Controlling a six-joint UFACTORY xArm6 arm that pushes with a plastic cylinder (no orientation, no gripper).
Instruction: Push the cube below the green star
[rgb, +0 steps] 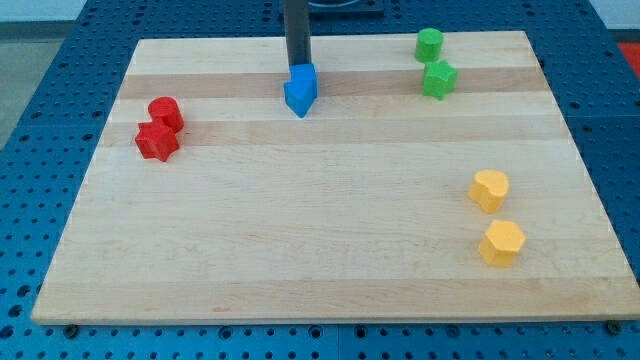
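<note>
A blue cube (300, 90) sits near the view's top, a little left of centre. My tip (297, 68) is right behind it on the top side, touching or almost touching it. The green star (438, 79) lies at the view's top right, well to the right of the cube. A green cylinder (429, 44) stands just above the star.
A red cylinder (165, 113) and a red star (157, 141) sit together at the view's left. Two yellow blocks (489, 189) (501, 243) lie at the lower right. The wooden board (320, 270) rests on a blue perforated table.
</note>
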